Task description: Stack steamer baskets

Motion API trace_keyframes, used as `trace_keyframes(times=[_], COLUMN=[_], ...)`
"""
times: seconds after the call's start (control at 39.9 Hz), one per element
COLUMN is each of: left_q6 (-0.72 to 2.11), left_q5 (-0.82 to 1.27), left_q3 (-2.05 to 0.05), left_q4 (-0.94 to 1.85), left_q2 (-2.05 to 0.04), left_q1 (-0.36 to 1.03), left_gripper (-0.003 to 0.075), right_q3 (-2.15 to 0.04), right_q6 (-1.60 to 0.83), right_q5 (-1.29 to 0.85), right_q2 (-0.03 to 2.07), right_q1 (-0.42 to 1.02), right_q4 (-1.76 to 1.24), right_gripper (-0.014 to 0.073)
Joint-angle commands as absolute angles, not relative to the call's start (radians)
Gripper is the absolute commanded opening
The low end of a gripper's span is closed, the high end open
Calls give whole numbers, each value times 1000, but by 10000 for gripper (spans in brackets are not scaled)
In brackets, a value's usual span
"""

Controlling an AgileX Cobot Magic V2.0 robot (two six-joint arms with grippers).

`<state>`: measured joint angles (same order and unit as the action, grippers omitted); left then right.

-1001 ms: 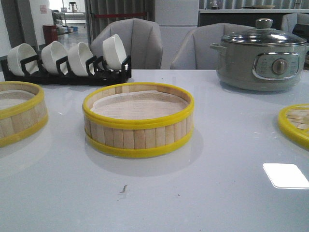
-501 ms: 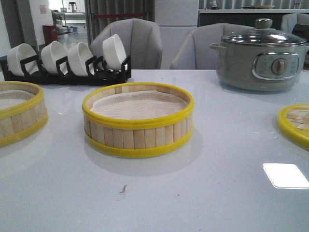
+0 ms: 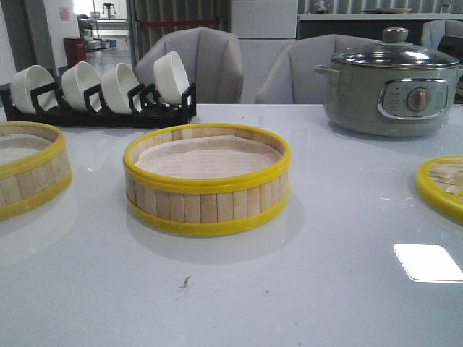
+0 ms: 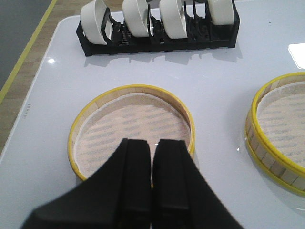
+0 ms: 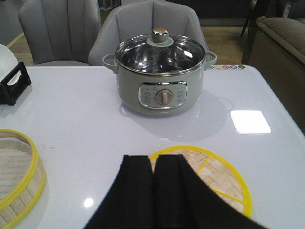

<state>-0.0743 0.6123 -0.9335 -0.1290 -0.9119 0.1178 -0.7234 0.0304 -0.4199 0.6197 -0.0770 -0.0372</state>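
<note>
Two round steamer baskets with bamboo-slat walls, yellow rims and pale liners stand on the white table. One is in the middle (image 3: 207, 177), one at the left edge (image 3: 29, 170). The flat woven lid (image 3: 443, 184) lies at the right edge. My left gripper (image 4: 154, 142) is shut and empty, above the near rim of the left basket (image 4: 128, 119); the middle basket (image 4: 281, 124) is beside it. My right gripper (image 5: 153, 157) is shut and empty, above the near-left edge of the lid (image 5: 217, 174). Neither gripper shows in the front view.
A grey-green electric pot with a glass lid (image 3: 391, 79) stands at the back right, behind the lid (image 5: 159, 78). A black rack of white bowls (image 3: 101, 90) stands at the back left, beyond the left basket (image 4: 157, 28). Grey chairs stand behind the table.
</note>
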Motion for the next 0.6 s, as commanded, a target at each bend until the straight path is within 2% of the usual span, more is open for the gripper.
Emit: trace_keyframes(times=[0.0, 0.28, 0.33, 0.38, 0.45, 0.48, 0.53, 0.58], left_q6=[-72, -72, -72, -72, -72, -72, -72, -72], left_q5=[538, 553, 557, 559, 559, 559, 559, 559], left_q3=[-972, -972, -972, -972, -972, -972, -972, -972], left_q4=[-131, -126, -123, -119, -117, -117, -117, -117], left_q2=[-905, -905, -905, -905, -905, -905, -905, -905], left_q1=[124, 124, 124, 124, 124, 124, 124, 124], left_gripper=[83, 83, 83, 83, 88, 93, 120, 171], right_q3=[-761, -761, -761, -761, -761, -761, -761, -761], right_q6=[34, 34, 34, 34, 34, 34, 34, 34], right_q5=[-322, -335, -343, -351, -354, -354, -355, -357], right_q2=[626, 627, 627, 627, 627, 629, 632, 634], right_q1=[-78, -78, -78, -79, -79, -79, -79, -79], right_q4=[-33, -32, -25, -19, -15, -15, -15, -15], right_gripper=[55, 70, 128, 222, 421, 459, 507, 504])
